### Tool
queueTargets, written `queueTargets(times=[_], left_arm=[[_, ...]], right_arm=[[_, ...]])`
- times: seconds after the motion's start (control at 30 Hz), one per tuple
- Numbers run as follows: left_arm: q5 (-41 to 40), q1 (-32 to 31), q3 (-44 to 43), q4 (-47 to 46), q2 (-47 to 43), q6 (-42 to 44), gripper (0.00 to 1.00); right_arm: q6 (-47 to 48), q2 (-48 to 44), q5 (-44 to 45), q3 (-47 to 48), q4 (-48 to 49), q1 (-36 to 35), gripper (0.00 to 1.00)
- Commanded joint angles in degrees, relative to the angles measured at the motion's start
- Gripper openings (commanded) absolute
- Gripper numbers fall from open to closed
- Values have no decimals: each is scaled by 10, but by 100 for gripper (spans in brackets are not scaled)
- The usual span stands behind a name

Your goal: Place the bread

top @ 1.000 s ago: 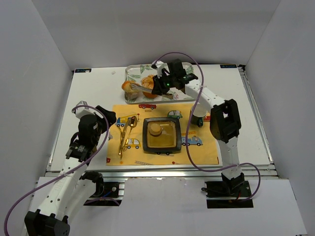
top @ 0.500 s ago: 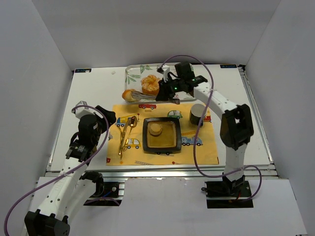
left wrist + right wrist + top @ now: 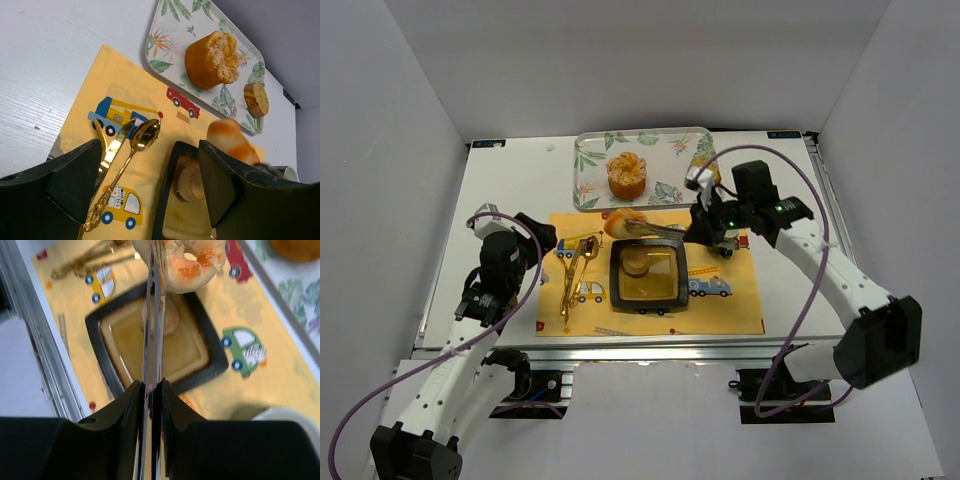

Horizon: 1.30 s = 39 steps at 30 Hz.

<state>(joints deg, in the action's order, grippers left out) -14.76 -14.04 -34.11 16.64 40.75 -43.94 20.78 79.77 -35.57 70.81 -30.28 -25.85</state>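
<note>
My right gripper (image 3: 704, 222) (image 3: 156, 390) is shut on metal tongs (image 3: 658, 229) (image 3: 155, 325). The tongs hold a white and orange ring of bread (image 3: 623, 221) (image 3: 185, 262) in the air over the far left corner of the black square plate (image 3: 614, 280) (image 3: 98, 324). That bread also shows in the left wrist view (image 3: 229, 139). A small round bread (image 3: 636, 264) (image 3: 168, 318) lies in the plate. My left gripper (image 3: 534, 241) (image 3: 150, 185) is open and empty, left of the plate above the yellow placemat (image 3: 730, 305).
A leaf-patterned tray (image 3: 588, 150) at the back holds an orange muffin (image 3: 626, 175) (image 3: 214, 59) and a bread slice (image 3: 256, 99). Gold cutlery (image 3: 574, 270) (image 3: 141, 138) lies on the placemat left of the plate. A cup (image 3: 722, 243) stands right of the plate, under my right arm.
My right arm has swung from the tray toward me, carrying the tongs and the ring of bread from the tray's left end to above the plate. The left arm has not moved.
</note>
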Motion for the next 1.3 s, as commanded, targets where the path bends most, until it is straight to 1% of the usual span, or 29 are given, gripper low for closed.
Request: queueTargets(times=[0.0,0.13,0.23,0.4,0.47,0.57,0.6,0.7,0.8,1.1,1.27], left_arm=[[11,2,2,-22,2,4,87],[19,2,4,-29,7,5,87],[24,2,4,-33,13,5,87],[26,2,0,-30,13,6,87],[25,2,0,-28,11,6,87],[22,2,3,-21,2,4,87],[21,2,4,-22,-3,4,87],[18,2,9,-21,-10,-2,87],[18,2,10,-20,-15,-3,87],[21,2,6,-26,-6,-1,87],[23,1,6,-28,-4,-2,87]], right_arm=[[57,-62,17,-57,-23,15,3],[73,-121,38,-109,-34,21,3],[83,-146,43,-145,-26,21,4],[116,-157,45,-178,-36,22,6],[133,-158,45,-192,-43,21,10],[146,-159,41,-197,-53,22,19],[147,-161,38,-197,-54,22,25],[149,-167,30,-193,-56,21,35],[140,-170,21,-182,-59,21,40],[139,-192,15,-159,-72,22,43],[139,-205,10,-152,-89,22,43]])
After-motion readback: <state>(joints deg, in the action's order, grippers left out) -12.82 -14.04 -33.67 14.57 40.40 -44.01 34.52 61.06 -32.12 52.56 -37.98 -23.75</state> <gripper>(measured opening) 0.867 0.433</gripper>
